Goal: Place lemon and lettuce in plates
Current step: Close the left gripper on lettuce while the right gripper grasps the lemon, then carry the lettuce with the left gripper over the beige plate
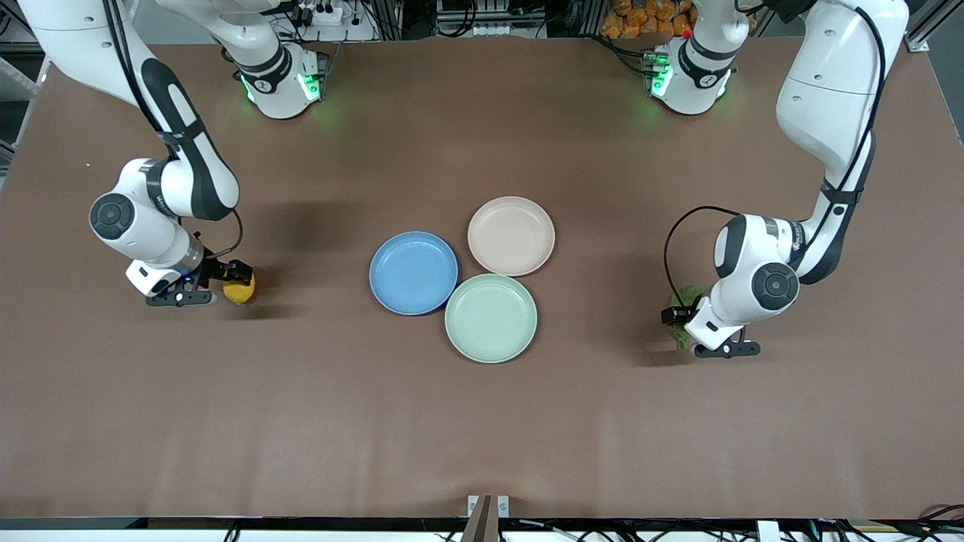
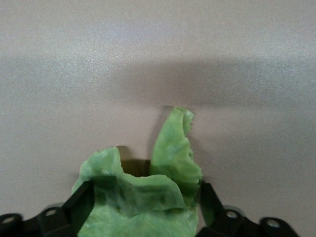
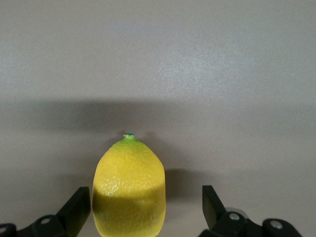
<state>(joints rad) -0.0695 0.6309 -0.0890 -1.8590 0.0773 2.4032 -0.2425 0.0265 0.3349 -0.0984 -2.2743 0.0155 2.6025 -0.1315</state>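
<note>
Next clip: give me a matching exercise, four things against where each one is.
Things:
1. lemon
2. lettuce
3. blue plate
4. mint-green plate

Places:
A. nearest the front camera of the three plates
B. between the left pincer's fingers
C. between the open right pincer's fingers
D. nearest the right arm's end among the plates

Pairs: 1-C, 2-B, 3-D, 4-A

Three plates (image 1: 453, 282) touch at mid-table (image 1: 482, 421); lemon (image 1: 239, 290) near the right arm's end, lettuce (image 1: 684, 316) near the left arm's end.
</note>
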